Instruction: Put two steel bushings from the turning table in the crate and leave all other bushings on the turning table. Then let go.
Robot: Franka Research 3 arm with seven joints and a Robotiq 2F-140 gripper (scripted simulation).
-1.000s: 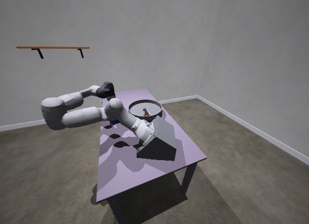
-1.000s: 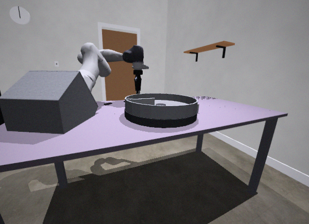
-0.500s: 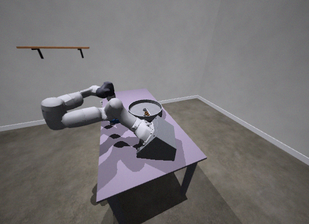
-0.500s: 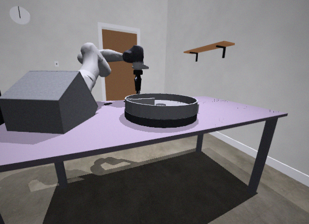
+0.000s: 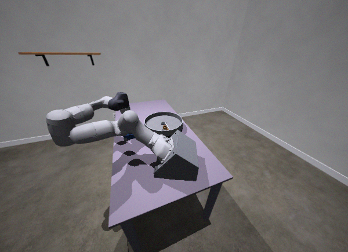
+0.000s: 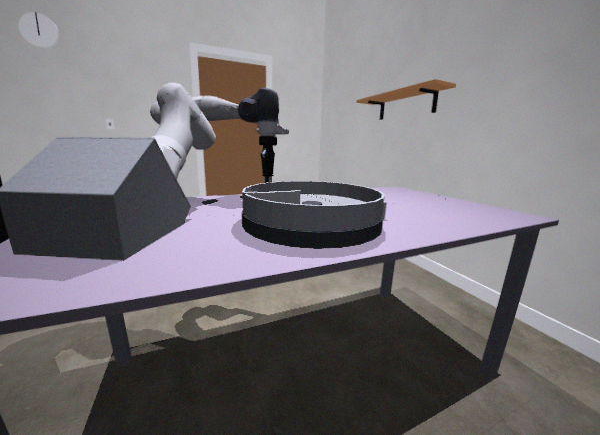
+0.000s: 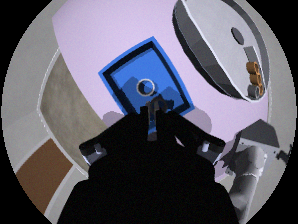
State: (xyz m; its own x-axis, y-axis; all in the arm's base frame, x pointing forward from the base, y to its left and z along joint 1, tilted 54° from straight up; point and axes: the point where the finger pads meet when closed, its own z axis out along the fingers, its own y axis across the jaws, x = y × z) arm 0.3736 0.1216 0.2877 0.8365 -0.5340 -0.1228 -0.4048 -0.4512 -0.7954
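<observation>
My gripper [image 6: 267,177] [image 7: 152,106] hangs above the blue crate [image 7: 127,70] [image 5: 129,136], which lies on the table to the left of the turning table [image 5: 151,119] [image 6: 310,217] [image 7: 200,50]. The fingers are shut on a small grey steel bushing [image 7: 152,104], seen edge on at the tips. A steel bushing [image 7: 145,86] lies as a ring on the crate floor. On the turning table lie brass bushings [image 5: 165,127] [image 7: 253,72] and a grey steel bushing [image 7: 237,34] [image 6: 314,203]. In the top view the arm hides the fingers.
A big grey box [image 5: 182,156] [image 6: 85,195] stands at the robot's base, next to the turning table. The lilac table [image 5: 162,194] [image 6: 450,220] has open floor around it. A wall shelf [image 5: 58,53] hangs far off.
</observation>
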